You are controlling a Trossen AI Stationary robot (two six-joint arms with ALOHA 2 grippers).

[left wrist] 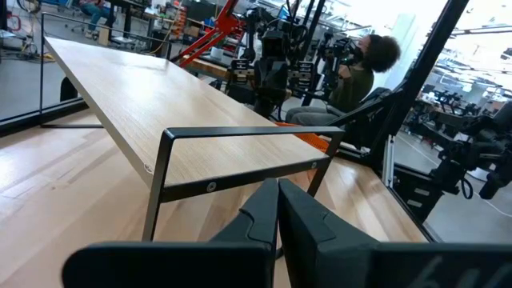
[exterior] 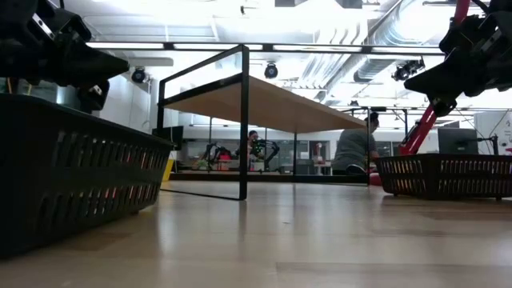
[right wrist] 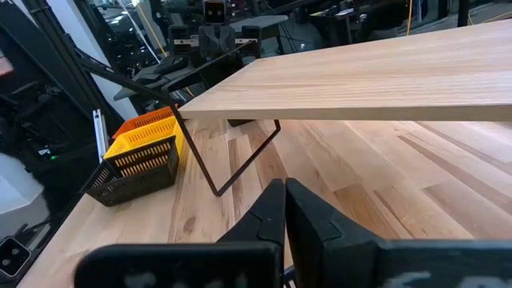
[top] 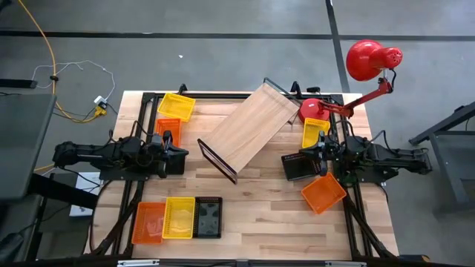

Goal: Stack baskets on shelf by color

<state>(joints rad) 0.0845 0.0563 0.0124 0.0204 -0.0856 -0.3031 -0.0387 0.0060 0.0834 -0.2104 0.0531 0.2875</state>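
Both sets of jaws are pressed together with nothing in them. The left gripper (top: pixel 180 154) sits by the table's left edge, the right gripper (top: pixel 303 151) by the right edge, and they face each other across the shelf (top: pixel 249 126).

The shelf stands mid-table, a bit toward the far edge, turned diagonal, with its long axis running from near the left gripper up toward the far right corner.

Baskets are scattered all over. Down below the right gripper is a black basket (top: pixel 302 167), with an orange basket (top: pixel 323 192) toward the near right corner and a yellow basket (top: pixel 315 133) on the far side of the arm. The left arm has another yellow basket (top: pixel 176 106) at the far left corner and an orange one (top: pixel 168 127) next to it. A row of three (top: pixel 178 219), orange, yellow and black, sits along the near edge, left of centre.

My guess is the right arm goes first, since that black basket is down below its fingers, on the near side of them.
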